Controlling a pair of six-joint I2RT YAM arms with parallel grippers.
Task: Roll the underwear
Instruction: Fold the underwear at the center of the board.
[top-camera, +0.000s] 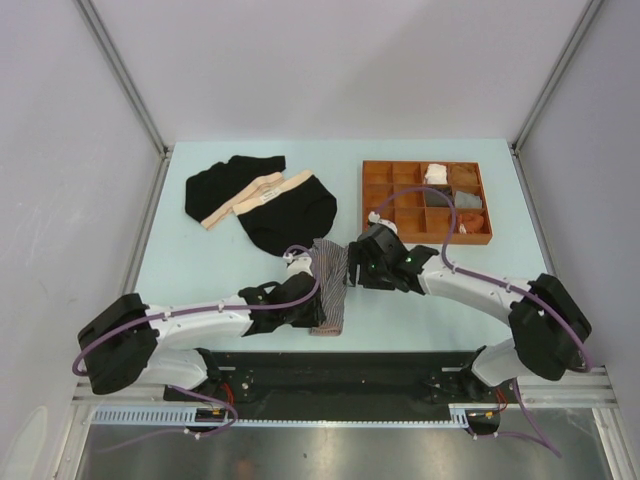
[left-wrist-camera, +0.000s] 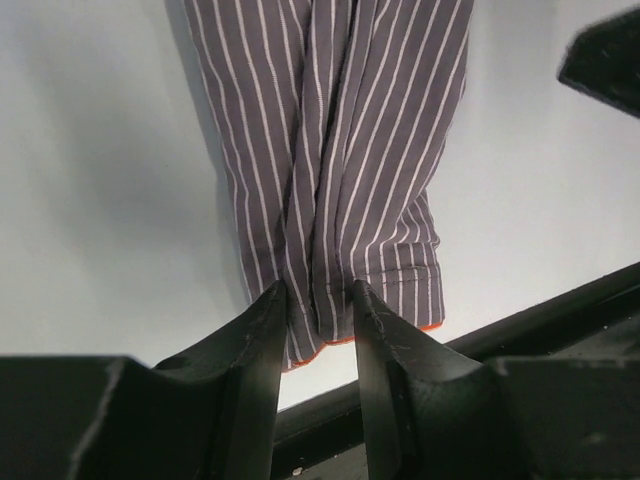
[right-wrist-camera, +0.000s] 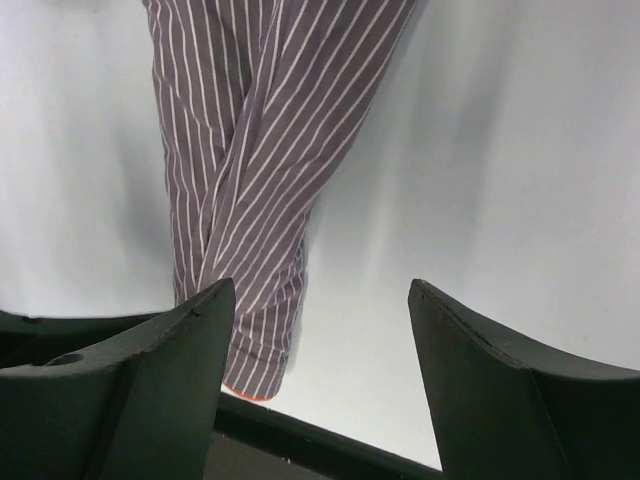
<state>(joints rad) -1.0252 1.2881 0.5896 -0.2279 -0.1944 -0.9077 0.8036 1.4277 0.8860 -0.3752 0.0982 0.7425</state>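
Left claw (left-wrist-camera: 318, 298) closing on the hem end of the striped boxer (left-wrist-camera: 330, 150). Right claw (right-wrist-camera: 320, 290) spread wide just beside the boxer, holding nothing.

Assessed as a robotics laboratory test cell: pale surface (top-camera: 200, 275) enclosed by plain white panels (top-camera: 330, 60) on metal corner posts (top-camera: 120, 75), left arm (top-camera: 190, 325) and right arm (top-camera: 480, 285) bolted to a black base plate (top-camera: 340, 370) at the near edge, purple cables (top-camera: 100, 345) running along both.
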